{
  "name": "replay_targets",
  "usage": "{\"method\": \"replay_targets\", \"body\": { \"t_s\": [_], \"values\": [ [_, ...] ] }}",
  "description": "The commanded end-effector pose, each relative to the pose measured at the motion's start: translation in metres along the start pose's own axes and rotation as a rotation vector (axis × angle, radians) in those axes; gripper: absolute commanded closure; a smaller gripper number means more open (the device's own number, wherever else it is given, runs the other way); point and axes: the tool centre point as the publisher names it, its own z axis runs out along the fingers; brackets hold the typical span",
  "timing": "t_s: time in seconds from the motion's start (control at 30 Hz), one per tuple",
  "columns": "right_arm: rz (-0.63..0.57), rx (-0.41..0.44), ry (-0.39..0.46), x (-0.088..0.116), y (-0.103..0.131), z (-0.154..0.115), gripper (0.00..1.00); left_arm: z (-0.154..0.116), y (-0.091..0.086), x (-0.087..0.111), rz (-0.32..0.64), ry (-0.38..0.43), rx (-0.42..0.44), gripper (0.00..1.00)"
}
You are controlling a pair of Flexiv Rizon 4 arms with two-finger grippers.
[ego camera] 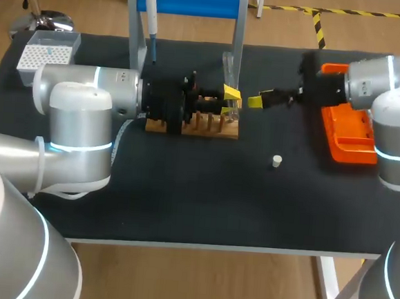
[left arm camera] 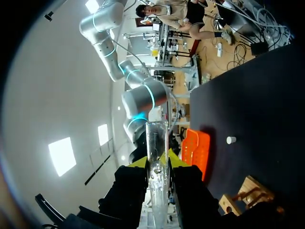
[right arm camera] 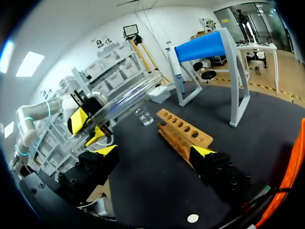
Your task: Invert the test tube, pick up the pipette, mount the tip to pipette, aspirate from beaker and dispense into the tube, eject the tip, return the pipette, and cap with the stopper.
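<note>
Two grippers faced each other over the middle of the black worktop (ego camera: 182,203) in the head view. The left gripper (ego camera: 230,95) came in from the left above the wooden rack (ego camera: 191,127). It pinched the clear test tube (ego camera: 228,67) between its yellow tips, over the rack's right end. The right gripper (ego camera: 256,100) hung just to the right of it, apart from the tube. A small white stopper (ego camera: 276,161) lay on the worktop nearer than both, and an orange tray (ego camera: 346,137) sat at the right. On the far side the pipette (ego camera: 152,21) hung on a blue-topped stand (ego camera: 191,0), and a tip box (ego camera: 48,53) stood at the far left corner.

In the left wrist view, both fingertips (left arm camera: 138,162) pressed on the test tube (left arm camera: 156,138) from opposite sides, and it crossed between them. The stopper (left arm camera: 230,140) and the orange tray (left arm camera: 195,148) lay beyond.

In the right wrist view, the right gripper (right arm camera: 155,151) had its fingers spread wide with nothing between them. Ahead of it, the left gripper (right arm camera: 86,128) held the test tube (right arm camera: 124,102) at a tilt. The beaker (right arm camera: 144,116) stood on the worktop just past the wooden rack (right arm camera: 183,129).
</note>
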Motion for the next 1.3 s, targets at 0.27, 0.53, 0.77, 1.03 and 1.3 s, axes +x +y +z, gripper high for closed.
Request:
{"method": "replay_targets", "body": {
  "t_s": [0.27, 0.53, 0.77, 1.03, 1.3],
  "values": [
    [-0.109, 0.019, -0.117, -0.006, -0.015, 0.013, 0.0, 0.001, 0.001, 0.0, 0.001, 0.001, -0.001, 1.0],
    [-0.199, 0.037, -0.155, -0.014, -0.022, 0.024, 0.0, 0.001, 0.001, 0.0, 0.001, 0.001, -0.001, 1.0],
    [-0.268, 0.055, -0.179, -0.02, -0.025, 0.033, 0.0, 0.001, 0.001, 0.0, 0.001, 0.001, -0.001, 1.0],
    [-0.284, 0.05, -0.185, -0.028, -0.029, 0.043, 0.0, 0.001, 0.001, 0.0, 0.001, 0.001, -0.001, 1.0],
    [-0.325, 0.042, -0.201, -0.029, -0.032, 0.047, 0.0, 0.001, 0.001, 0.0, 0.001, 0.001, -0.001, 1.0]
  ]
}}
